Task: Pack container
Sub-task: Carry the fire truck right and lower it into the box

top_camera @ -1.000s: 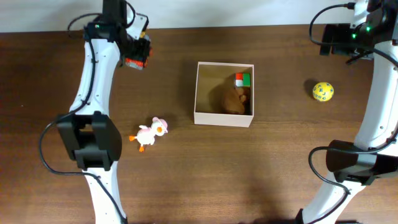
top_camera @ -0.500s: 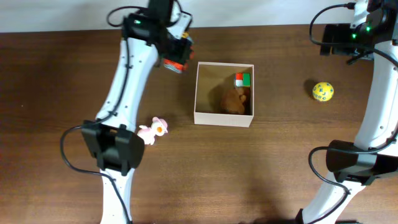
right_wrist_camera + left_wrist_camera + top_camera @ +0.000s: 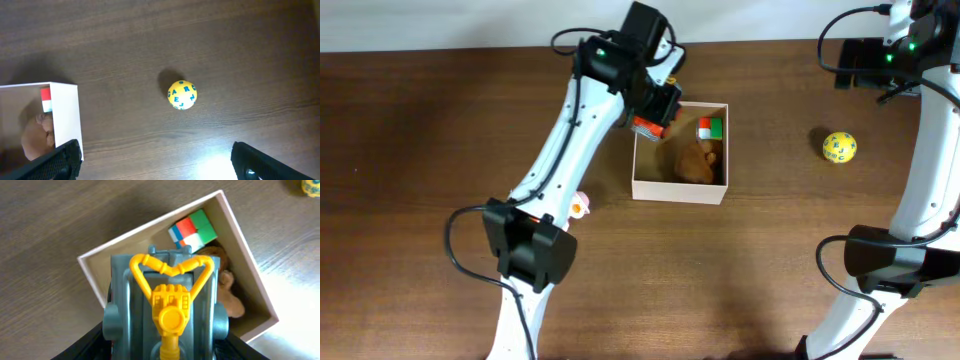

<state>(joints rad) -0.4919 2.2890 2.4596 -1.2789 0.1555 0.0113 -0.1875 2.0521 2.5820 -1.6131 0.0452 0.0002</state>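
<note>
The container (image 3: 680, 192) is a white-walled square box with a tan inside, at the table's middle. It holds a multicoloured cube (image 3: 710, 128) and a brown plush toy (image 3: 695, 160). My left gripper (image 3: 653, 108) is shut on a grey toy with yellow and red parts (image 3: 647, 127), held above the container's far-left corner. In the left wrist view the grey toy (image 3: 165, 295) fills my left gripper (image 3: 165, 347), over the container's rim (image 3: 125, 240), the cube (image 3: 191, 229) and the plush (image 3: 227, 287). My right gripper (image 3: 157, 160) is open and empty, high at the far right (image 3: 860, 62).
A yellow ball with blue letters (image 3: 839, 147) lies right of the container and shows in the right wrist view (image 3: 182, 94), with the container's corner (image 3: 67, 115) at the left. A pink duck toy (image 3: 582, 205) lies left of the container, mostly hidden by my left arm.
My left gripper has carried the grey toy rightward from left of the container to above the container's far-left corner. The right arm has not moved.
</note>
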